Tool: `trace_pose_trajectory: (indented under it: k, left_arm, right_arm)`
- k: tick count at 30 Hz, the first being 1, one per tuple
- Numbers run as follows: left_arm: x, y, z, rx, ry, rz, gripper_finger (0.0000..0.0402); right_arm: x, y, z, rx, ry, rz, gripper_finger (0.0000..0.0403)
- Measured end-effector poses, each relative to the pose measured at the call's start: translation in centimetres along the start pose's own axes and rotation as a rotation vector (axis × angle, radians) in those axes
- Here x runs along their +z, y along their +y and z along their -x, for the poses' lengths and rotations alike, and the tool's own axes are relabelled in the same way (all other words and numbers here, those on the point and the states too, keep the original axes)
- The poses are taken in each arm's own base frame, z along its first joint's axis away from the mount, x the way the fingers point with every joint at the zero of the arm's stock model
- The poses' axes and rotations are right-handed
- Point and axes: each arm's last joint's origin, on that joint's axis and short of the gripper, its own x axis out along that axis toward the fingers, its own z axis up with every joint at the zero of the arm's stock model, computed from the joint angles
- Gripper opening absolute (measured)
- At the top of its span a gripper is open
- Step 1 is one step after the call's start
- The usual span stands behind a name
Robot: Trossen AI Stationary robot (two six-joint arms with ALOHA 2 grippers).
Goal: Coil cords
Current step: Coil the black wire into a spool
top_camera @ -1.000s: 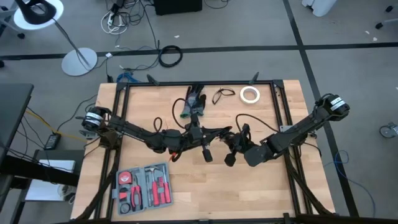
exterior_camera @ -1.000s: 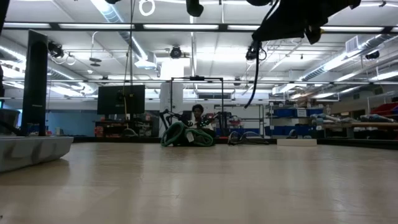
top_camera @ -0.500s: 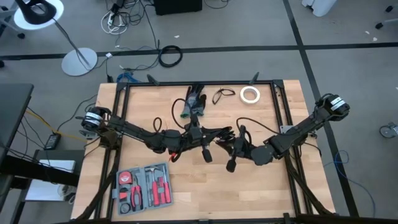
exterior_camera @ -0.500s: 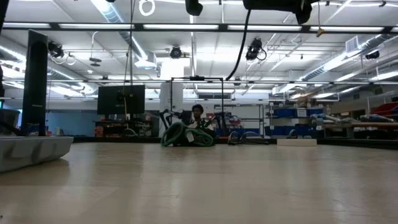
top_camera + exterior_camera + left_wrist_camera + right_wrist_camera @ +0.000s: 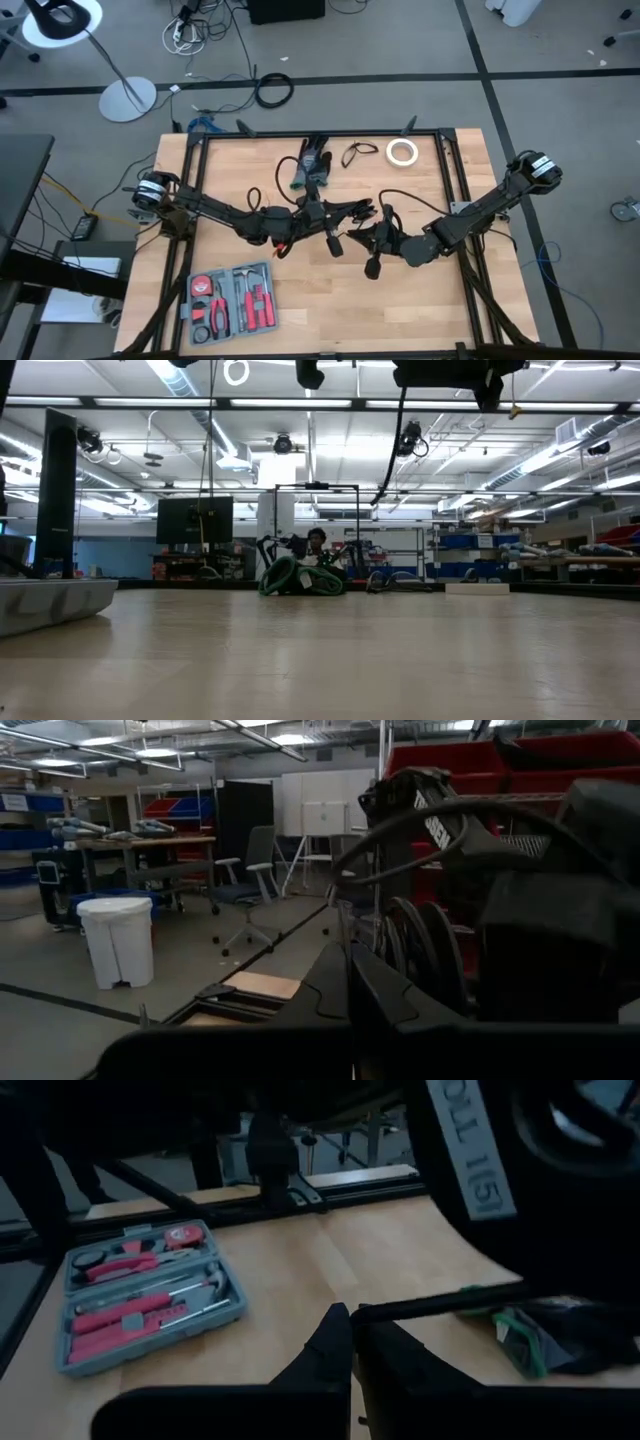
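A thin black cord (image 5: 386, 213) hangs in the air between my two grippers over the middle of the table. In the low view its slack part (image 5: 392, 450) hangs down from the arms at the top of the picture. My left gripper (image 5: 350, 212) is shut on it from the left, and my right gripper (image 5: 372, 236) is shut on it from the right. A pair of safety glasses lies flat on the table near the far edge, beside a white tape roll (image 5: 402, 151). My left gripper pinches a thin stretch of the cord (image 5: 339, 925) between its two shut fingers, clear of the table. From there the cord arcs up and over toward the other arm (image 5: 450, 812). My right gripper pinches the cord (image 5: 372, 1313) between its two fingers (image 5: 330, 1342), which lie across it. The cord runs off level to one side (image 5: 470, 1295), well above the table top.
A grey tool case with red tools (image 5: 232, 300) lies open near the table's near left corner. A green and black bundle (image 5: 312, 166) lies at the far middle. A thicker black cable ring (image 5: 274, 91) lies on the floor beyond the table.
My right gripper has risen and gone a little toward the table's near edge. The hanging stretch of cord has swung to the left. Both grippers have kept their hold.
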Motion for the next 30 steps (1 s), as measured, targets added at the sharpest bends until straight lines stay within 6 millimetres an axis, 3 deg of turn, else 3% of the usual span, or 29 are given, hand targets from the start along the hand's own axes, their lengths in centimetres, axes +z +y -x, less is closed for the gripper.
trace_pose_trajectory:
  k: [30]
  left_arm:
    - [-1.8,-0.1,0.2,-0.056,0.177,-0.166,0.0]
  right_arm:
    - [2.3,-0.5,-1.2,0.08,-0.065,0.032,0.0002]
